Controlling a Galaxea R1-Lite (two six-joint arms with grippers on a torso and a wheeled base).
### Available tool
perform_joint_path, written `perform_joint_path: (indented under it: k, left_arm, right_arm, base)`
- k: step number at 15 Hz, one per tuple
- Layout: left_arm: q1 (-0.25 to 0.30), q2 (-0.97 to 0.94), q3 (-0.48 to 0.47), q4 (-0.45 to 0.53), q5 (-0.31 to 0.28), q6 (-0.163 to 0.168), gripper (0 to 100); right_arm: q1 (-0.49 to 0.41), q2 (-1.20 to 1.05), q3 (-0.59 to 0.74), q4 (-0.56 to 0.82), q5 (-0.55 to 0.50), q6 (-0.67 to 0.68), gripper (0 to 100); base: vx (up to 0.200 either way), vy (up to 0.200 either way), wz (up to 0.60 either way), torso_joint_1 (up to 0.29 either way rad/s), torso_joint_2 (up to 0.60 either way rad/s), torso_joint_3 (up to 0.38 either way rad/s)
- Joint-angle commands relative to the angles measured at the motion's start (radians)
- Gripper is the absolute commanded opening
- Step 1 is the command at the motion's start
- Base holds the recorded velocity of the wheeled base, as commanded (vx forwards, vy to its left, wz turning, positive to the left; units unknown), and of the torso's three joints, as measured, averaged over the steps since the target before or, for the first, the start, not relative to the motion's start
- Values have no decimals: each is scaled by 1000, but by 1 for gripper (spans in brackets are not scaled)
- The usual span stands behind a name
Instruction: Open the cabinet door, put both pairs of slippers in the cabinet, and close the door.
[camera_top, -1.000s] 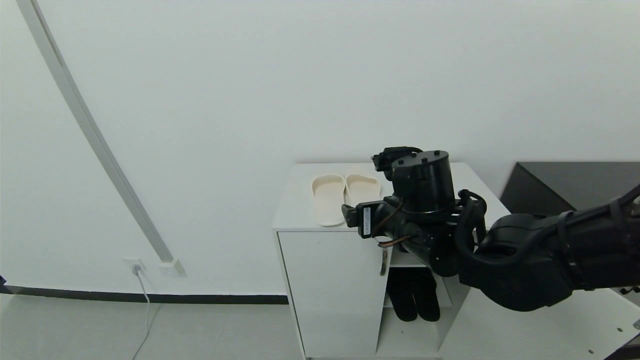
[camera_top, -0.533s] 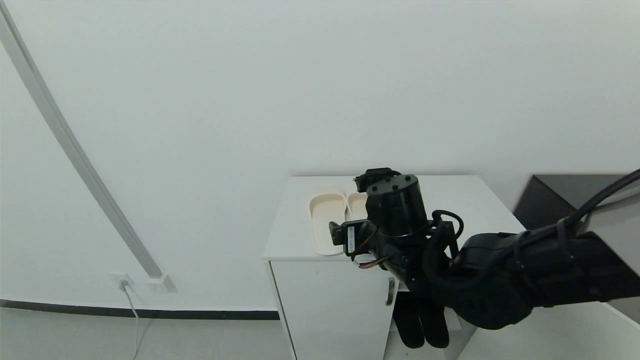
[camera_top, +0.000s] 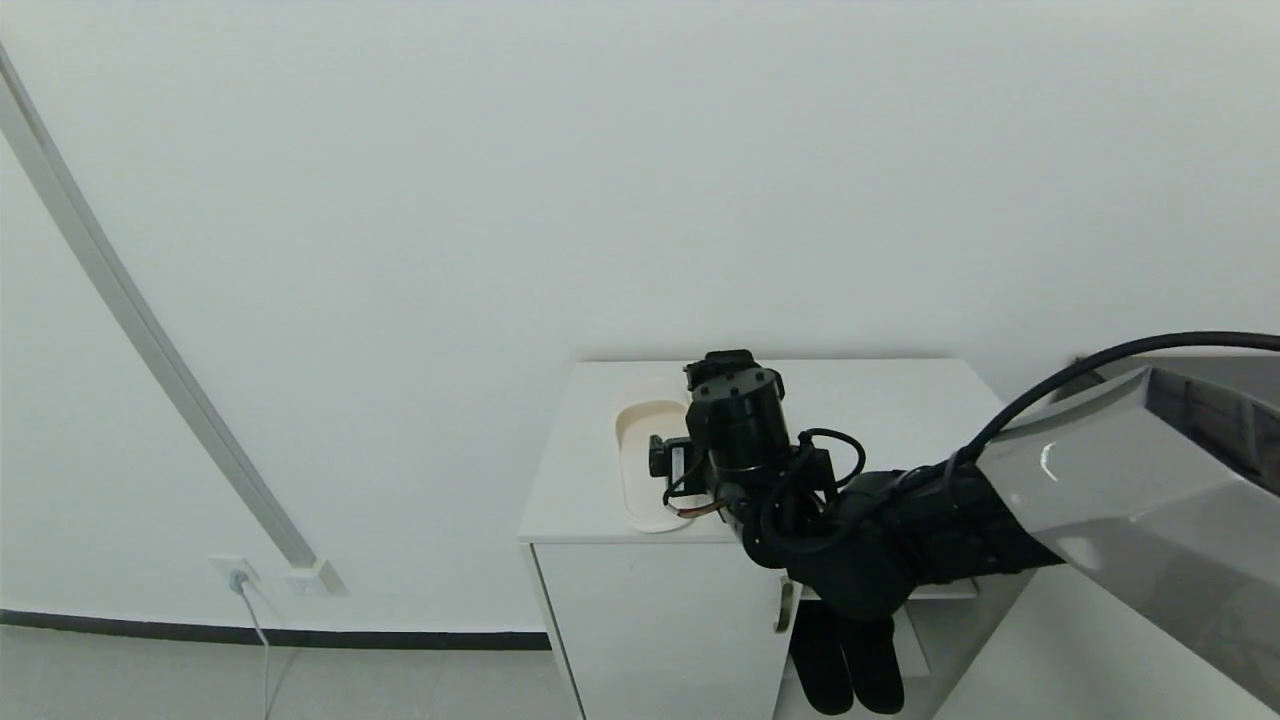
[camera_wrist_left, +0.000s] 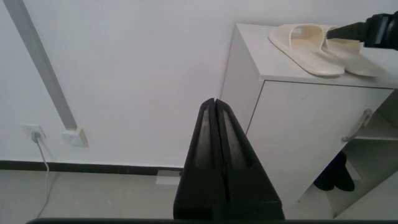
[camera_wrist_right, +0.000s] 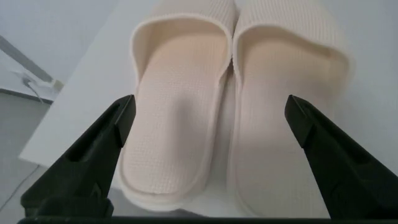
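Right wrist view: the cream slippers (camera_wrist_right: 180, 112), seen between the spread fingers (camera_wrist_right: 93, 162) of the right end effector (camera_wrist_right: 210, 106), are cut off at the toe end by the picture's edge. Head view: the arm hides the slipper beneath the end effector and part of its neighbour. The black slippers (camera_top: 848, 665), below the end effector inside the cabinet (camera_top: 650, 620), are overlapped by the arm.

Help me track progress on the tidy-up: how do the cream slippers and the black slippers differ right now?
Colour: the cream slippers are pale, the black slippers dark.
Place: the cream slippers lie on top of the cabinet; the black slippers lie inside its open compartment.
Handling: the right end effector sits open over the cream slippers; no end effector is at the black slippers.
Both pairs lie side by side.
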Motion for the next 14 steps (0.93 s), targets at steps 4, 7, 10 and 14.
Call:
perform_joint_path:
  k: [4,7,10,14]
  left_arm:
    - [0,0,0,-1,1,1,0]
    - [0,0,0,-1,1,1,0]
    - [0,0,0,-1,1,1,0]
    - [0,0,1,-1,1,1,0]
  right_arm:
    - [-41,146,-177,1,1,-37,100]
    - [-59,204,-278,46,2,-53,100]
    - [-67,231,-337,83,2,-53,100]
    - [-66,234,-340,83,2,-54,0]
  base:
    - [0,0,0,0,0,0]
    - [0,0,0,0,0,0]
    - [0,0,0,0,0,0]
    - [0,0,0,0,0,0]
